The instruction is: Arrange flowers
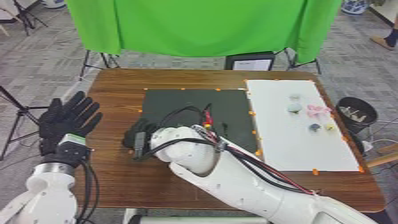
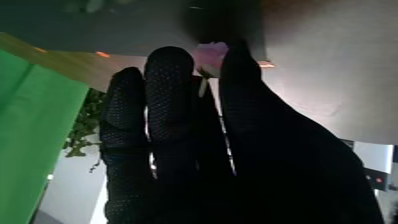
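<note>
1. At the dark mat's [image 1: 169, 100] left side, the right hand [image 1: 135, 139] pinches a pink flower [image 2: 210, 56].
2. At the table's [image 1: 115, 90] left edge, the left hand [image 1: 60, 126] is open, fingers straight.
3. On the right, small coloured pieces [image 1: 316, 109] lie on a white sheet [image 1: 289, 142].

Place: a robotics lab, by the look of it
Backdrop: green cloth [image 1: 195, 25] behind the brown wooden tabletop [image 1: 120, 100]
Stands: black tripod [image 1: 35, 107] at the left
Layout: orange marks [image 1: 315, 171] around a dark mat [image 1: 169, 102] and white sheet [image 1: 284, 145]
Machinery: white robot arms [image 1: 240, 182] with loose cables
Floor: grey, patterned [image 1: 53, 65]
</note>
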Controlling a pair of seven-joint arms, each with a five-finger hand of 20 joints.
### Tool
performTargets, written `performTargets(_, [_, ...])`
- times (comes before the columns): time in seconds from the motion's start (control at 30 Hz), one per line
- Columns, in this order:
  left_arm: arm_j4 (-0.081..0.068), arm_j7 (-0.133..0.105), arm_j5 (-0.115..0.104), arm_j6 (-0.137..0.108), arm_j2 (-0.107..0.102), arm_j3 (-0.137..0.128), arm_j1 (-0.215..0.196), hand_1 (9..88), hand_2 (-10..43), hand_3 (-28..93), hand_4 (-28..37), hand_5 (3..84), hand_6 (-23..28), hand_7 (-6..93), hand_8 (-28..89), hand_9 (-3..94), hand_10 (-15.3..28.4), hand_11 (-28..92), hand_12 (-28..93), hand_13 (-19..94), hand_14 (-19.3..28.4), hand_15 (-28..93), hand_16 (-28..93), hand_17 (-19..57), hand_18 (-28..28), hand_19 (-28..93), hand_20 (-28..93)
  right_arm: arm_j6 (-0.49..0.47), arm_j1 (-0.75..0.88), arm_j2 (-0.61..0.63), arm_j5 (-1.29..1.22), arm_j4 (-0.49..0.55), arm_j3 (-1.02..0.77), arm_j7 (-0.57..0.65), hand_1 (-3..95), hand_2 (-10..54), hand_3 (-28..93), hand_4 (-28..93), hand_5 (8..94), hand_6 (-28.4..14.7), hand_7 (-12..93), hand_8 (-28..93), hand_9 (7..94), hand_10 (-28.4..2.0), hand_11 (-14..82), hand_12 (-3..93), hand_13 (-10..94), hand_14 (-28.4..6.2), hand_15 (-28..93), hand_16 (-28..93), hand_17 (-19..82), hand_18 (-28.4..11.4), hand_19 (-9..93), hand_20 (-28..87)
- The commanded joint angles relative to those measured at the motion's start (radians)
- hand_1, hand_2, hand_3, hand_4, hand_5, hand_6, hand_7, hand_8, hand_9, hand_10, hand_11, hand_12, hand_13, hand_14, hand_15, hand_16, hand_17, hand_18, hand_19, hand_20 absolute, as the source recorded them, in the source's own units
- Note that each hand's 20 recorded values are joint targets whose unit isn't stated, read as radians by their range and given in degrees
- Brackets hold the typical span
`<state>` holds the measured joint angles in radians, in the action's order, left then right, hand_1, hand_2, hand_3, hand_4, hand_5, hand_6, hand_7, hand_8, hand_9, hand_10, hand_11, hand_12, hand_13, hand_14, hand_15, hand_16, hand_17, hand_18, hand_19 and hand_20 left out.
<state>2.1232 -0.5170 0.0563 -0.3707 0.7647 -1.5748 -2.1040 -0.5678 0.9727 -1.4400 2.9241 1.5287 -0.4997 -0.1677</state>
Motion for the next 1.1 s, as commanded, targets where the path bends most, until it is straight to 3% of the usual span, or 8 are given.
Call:
performTargets(0.03, [0.005, -0.007, -0.009, 0.011, 0.006, -0.003, -0.013, 23.7, 16.1, 74, -28.3, 48.4, 10.9, 12.1, -7, 40.4, 17.1, 21, 12, 28, 17.3, 38, -7, -5.9, 16.6, 39, 10, -0.012, -0.039, 0.022, -0.021, 0.003, 0.013, 0.098, 45.2, 14.4, 81, -25, 45.7, -2.7, 19, -15, 36.9, -10.6, 11.7, 9.4, 54, -11.8, 71, 28, 29, -21.3, 77, 42])
performTargets(0.13, [0.008, -0.016, -0.016, 0.012, 0.002, -0.004, -0.018, 23.7, 16.0, 74, -28.3, 48.4, 10.9, 12.1, -7, 40.3, 17.0, 21, 12, 28, 17.2, 38, -7, -5.9, 16.6, 39, 10, -0.048, -0.041, 0.019, -0.043, 0.008, 0.003, 0.095, 39.8, 14.8, 82, -23, 46.6, -3.8, 18, -15, 36.8, -13.4, 11.4, 9.5, 54, -13.4, 74, 22, 30, -22.5, 78, 41])
performTargets(0.57, [0.023, -0.025, -0.039, 0.016, 0.011, -0.046, -0.076, 23.9, 15.9, 74, -28.3, 48.4, 10.9, 12.2, -7, 40.3, 16.9, 21, 12, 28, 17.2, 38, -7, -5.9, 16.7, 39, 10, -0.107, -0.029, 0.024, -0.053, 0.038, -0.015, 0.086, 36.7, 13.1, 82, -23, 50.8, -4.8, 17, -14, 34.7, -15.0, 10.5, 9.2, 53, -14.5, 74, 19, 29, -23.1, 78, 40])
performTargets(0.67, [0.025, -0.027, -0.037, 0.015, 0.015, -0.051, -0.086, 23.9, 15.9, 74, -28.3, 48.4, 10.9, 12.2, -7, 40.4, 16.9, 21, 12, 28, 17.2, 38, -7, -5.9, 16.7, 39, 10, -0.063, 0.000, 0.020, -0.116, 0.059, -0.068, 0.086, 36.1, 11.9, 83, -23, 45.2, -2.7, 19, -14, 33.9, -15.3, 10.7, 9.3, 53, -14.6, 74, 18, 29, -23.3, 78, 40])
performTargets(0.73, [0.019, -0.021, -0.033, 0.019, 0.027, -0.044, -0.078, 23.9, 15.9, 74, -28.3, 48.5, 10.9, 12.2, -7, 40.4, 16.9, 20, 12, 28, 17.2, 38, -7, -5.9, 16.7, 39, 10, -0.075, 0.019, 0.019, -0.232, 0.086, -0.118, 0.140, 36.7, 10.1, 84, -23, 40.1, 0.0, 22, -16, 33.2, -15.3, 10.7, 9.4, 53, -14.5, 75, 18, 29, -23.3, 78, 39])
performTargets(0.83, [0.015, -0.009, -0.024, 0.025, 0.040, -0.039, -0.078, 23.9, 15.9, 74, -28.3, 48.5, 11.0, 12.2, -7, 40.3, 16.9, 20, 12, 28, 17.2, 39, -7, -5.9, 16.7, 39, 10, -0.014, 0.051, 0.047, -0.317, 0.130, -0.193, 0.190, 36.5, 9.2, 85, -23, 34.8, 0.5, 22, -16, 31.8, -15.7, 10.8, 9.5, 53, -14.6, 75, 18, 29, -23.5, 79, 39])
performTargets(1.0, [0.021, -0.024, -0.032, 0.027, 0.039, -0.050, -0.099, 23.9, 15.9, 74, -28.3, 48.4, 10.9, 12.1, -7, 40.3, 16.9, 20, 12, 28, 17.2, 38, -7, -5.9, 16.6, 39, 10, 0.012, 0.060, 0.103, -0.407, 0.177, -0.280, 0.260, 36.6, 6.0, 86, -22, 36.3, -1.9, 20, -15, 31.0, -16.3, 10.3, 9.6, 52, -15.0, 75, 18, 28, -23.4, 79, 39])
performTargets(1.1, [0.019, -0.010, -0.024, 0.032, 0.049, -0.039, -0.087, 23.9, 15.9, 74, -28.3, 48.4, 10.9, 12.1, -7, 40.3, 16.9, 20, 12, 28, 17.2, 38, -7, -5.8, 16.6, 39, 10, 0.061, 0.081, 0.178, -0.458, 0.231, -0.335, 0.331, 36.3, 4.6, 86, -23, 36.8, -2.4, 19, -14, 30.5, -16.5, 9.6, 9.7, 52, -15.3, 75, 18, 28, -23.5, 78, 39])
